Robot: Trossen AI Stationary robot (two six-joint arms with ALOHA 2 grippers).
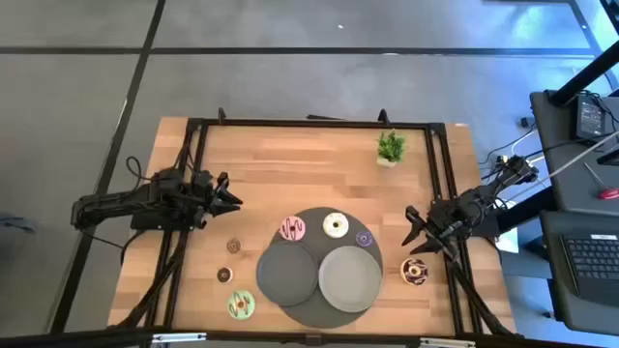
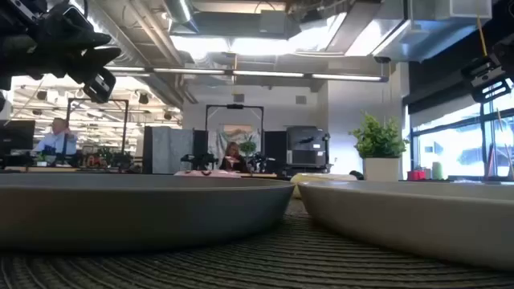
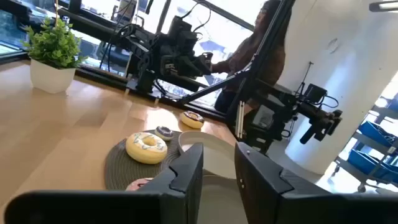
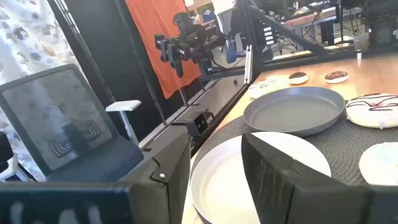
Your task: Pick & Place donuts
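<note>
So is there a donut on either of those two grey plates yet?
No. In the high view the dark plate and the light plate are both bare; the pink donut and white donut lie beside them on the mat.

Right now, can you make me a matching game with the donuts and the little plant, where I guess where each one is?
Things:
1. pink donut
2. green donut
3. chocolate donut
4. potted plant

Places:
A. on the bare wood just below the right gripper
B. near the table's far edge
C. on the round dark mat, beside the cream donut
D. on the wood near the front edge, left of the plates

Pairs: 1-C, 2-D, 3-A, 4-B
</note>
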